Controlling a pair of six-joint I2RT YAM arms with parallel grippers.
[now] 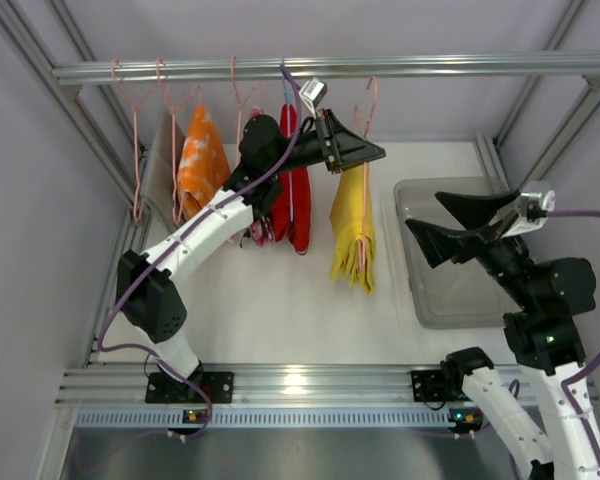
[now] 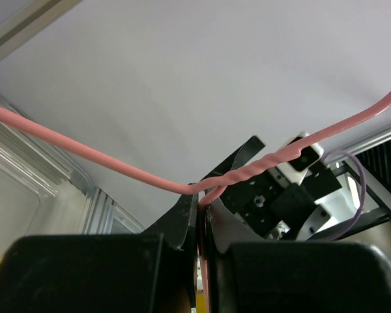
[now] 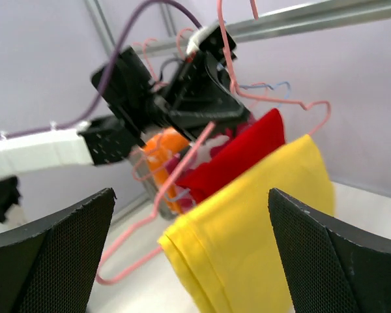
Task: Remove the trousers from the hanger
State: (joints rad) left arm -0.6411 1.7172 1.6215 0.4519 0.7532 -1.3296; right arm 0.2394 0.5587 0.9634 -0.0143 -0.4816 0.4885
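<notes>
Removal not yet done. Left hand pinched shut on twisted neck of thin pink wire hanger. Pleated, bright yellow cloth trousers, folded lengthwise, draped over hanger bar directly below that hand. Right hand spread wide, empty, facing trousers just ahead. Remaining: slide cloth off.

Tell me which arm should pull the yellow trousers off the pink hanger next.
Right, probably. The right tool is open and empty, pointing at the trousers from the side. The left tool is shut on the hanger at its neck, so it is busy holding that.
</notes>
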